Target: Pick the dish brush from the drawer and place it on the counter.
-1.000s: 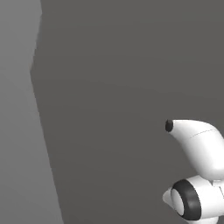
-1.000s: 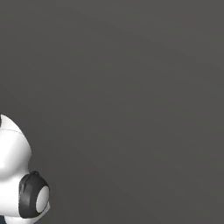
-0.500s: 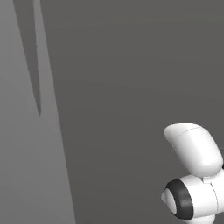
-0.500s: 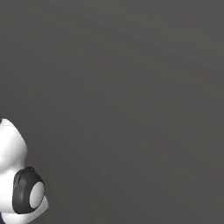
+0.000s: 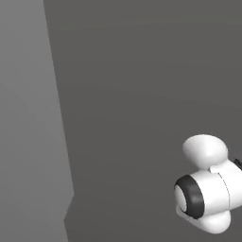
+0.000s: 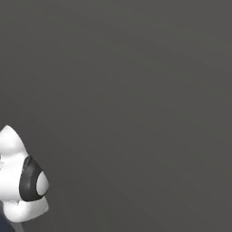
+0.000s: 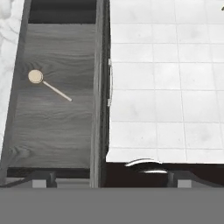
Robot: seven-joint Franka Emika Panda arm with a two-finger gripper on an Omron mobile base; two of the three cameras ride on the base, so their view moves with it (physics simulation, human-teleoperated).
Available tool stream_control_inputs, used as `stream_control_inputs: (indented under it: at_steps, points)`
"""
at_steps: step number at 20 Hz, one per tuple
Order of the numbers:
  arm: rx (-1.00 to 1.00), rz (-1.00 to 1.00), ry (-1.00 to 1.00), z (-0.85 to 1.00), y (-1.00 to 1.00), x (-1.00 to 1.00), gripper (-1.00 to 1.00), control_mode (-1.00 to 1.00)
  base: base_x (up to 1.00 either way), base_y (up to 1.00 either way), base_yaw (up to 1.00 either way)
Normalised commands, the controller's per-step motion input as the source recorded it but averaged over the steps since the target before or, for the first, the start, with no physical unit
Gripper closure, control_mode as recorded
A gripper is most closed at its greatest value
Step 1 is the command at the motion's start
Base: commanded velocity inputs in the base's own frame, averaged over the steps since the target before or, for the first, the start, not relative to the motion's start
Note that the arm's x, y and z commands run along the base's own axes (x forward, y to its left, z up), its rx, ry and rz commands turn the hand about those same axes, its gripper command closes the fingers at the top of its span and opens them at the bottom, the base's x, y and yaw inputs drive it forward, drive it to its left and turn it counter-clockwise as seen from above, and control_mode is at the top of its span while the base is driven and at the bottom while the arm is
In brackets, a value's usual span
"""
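The dish brush [image 7: 36, 77], with a round tan head and a thin pale handle, lies on the dark wood floor of the open drawer [image 7: 57, 127], towards its upper left in the hand view. My gripper [image 7: 111, 178] hovers well above the drawer's front edge, looking straight down. It is open wide, with nothing between its fingertips [image 7: 43, 178]. The brush is far from both fingertips, up and to the left of them.
The drawer front with its slim metal handle [image 7: 110, 83] runs down the middle of the hand view, with white floor tiles [image 7: 166, 87] to its right. A strip of marble counter [image 7: 8, 30] shows at the left edge. The white arm [image 5: 208, 189] stands before a dark cabinet face [image 6: 136, 90].
Both base views have stayed still, but the lighter panel edge at the left sits differently. The arm's white links have turned and the black-ringed joint sits slightly higher in the frame. The gripper stays open.
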Motion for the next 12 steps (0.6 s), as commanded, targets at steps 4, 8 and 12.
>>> stream_control_inputs:
  at_steps: [4, 8, 12]
  points:
    - [0.02, 0.0, 0.06, -0.77, 0.0, 0.43, -1.0, -1.0, 0.0, 0.0, 0.0]
    - [0.0, 0.0, 0.06, -0.83, 0.0, 0.49, -1.0, -1.0, 0.0, 0.0, 0.0]
    - [0.01, 0.0, 0.06, -0.88, 0.0, 0.58, -1.0, -1.0, 0.0, 0.0, 0.0]
